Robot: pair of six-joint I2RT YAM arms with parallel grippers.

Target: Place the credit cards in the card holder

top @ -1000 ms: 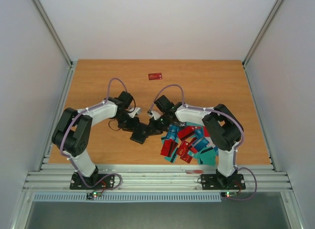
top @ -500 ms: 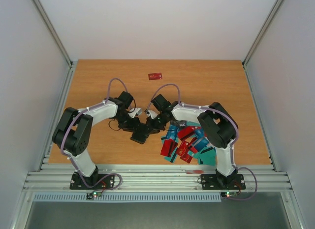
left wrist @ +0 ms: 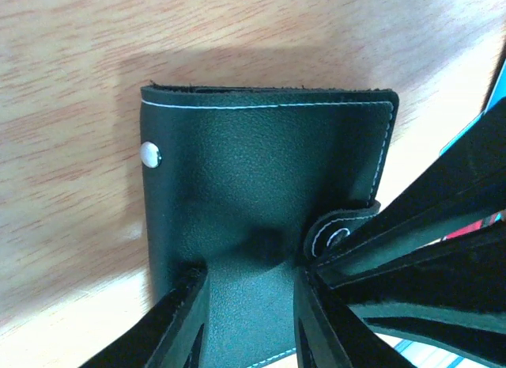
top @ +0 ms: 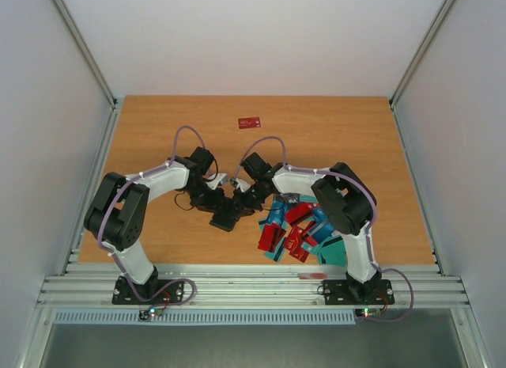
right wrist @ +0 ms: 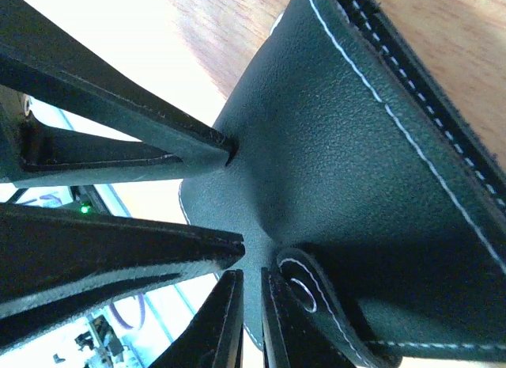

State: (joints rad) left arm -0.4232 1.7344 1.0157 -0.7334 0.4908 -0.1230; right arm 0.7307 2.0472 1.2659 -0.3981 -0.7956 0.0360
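A: What has changed?
B: The right arm has swung inward. The right tool (right wrist: 253, 277) was already at the card holder and has only shifted a little there. The left arm has not shifted.
A: From the left, then.
B: The left tool (left wrist: 249, 281) has its fingers apart, both tips set down on the cover of the card holder (left wrist: 261, 170) near its closest edge. It looks like pinning rather than gripping.
A: And the holder?
B: Flat on the desk (top: 356, 138), folded shut, directly under and ahead of the left tool. Its strap (left wrist: 341, 229) curls up from the edge on that tool's right.
A: The right tool?
B: Fingers almost together, tips right at that strap. I cannot tell whether the strap is caught between them.
A: What does the next move turn on?
B: The strap lies straight ahead of the right tool, so I'd judge that opening the cover falls to that arm. The cards (top: 304, 229) lie behind it, toward its own base and well apart from the left tool, so the right arm is nearer to them too.
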